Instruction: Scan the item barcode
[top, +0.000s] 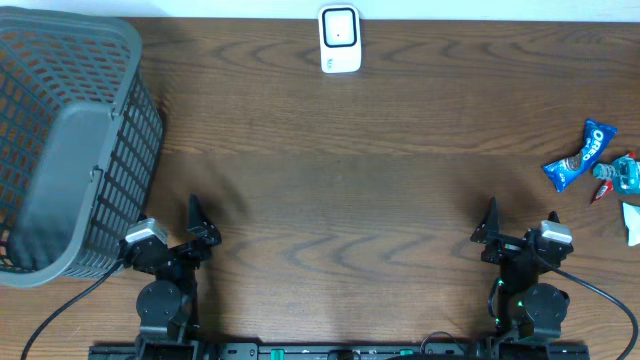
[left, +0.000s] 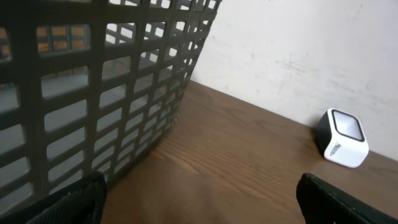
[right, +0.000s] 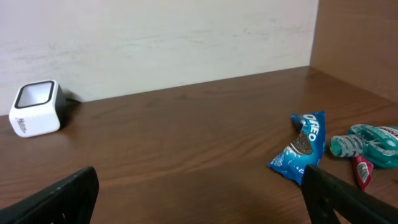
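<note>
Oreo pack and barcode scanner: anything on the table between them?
Nothing: bare wooden table runs from the Oreo pack to the barcode scanner. The right wrist view shows it, and the overhead view agrees.

Setting: a robot test bench dressed as a shop checkout. A wood-grain surface (top: 350, 180) stands against a plain white wall (right: 155, 37).

Shop cues: a grey plastic shopping basket (top: 70, 150) at the left edge and a small white barcode scanner (top: 340, 39) at the far edge. Wrapped snacks (top: 612, 172) lie at the right, with a blue cookie packet (top: 582, 155) among them.

Lab cues: a left arm (top: 165, 298) and a right arm (top: 530, 305), both robotic, are fixed at the near edge.
</note>
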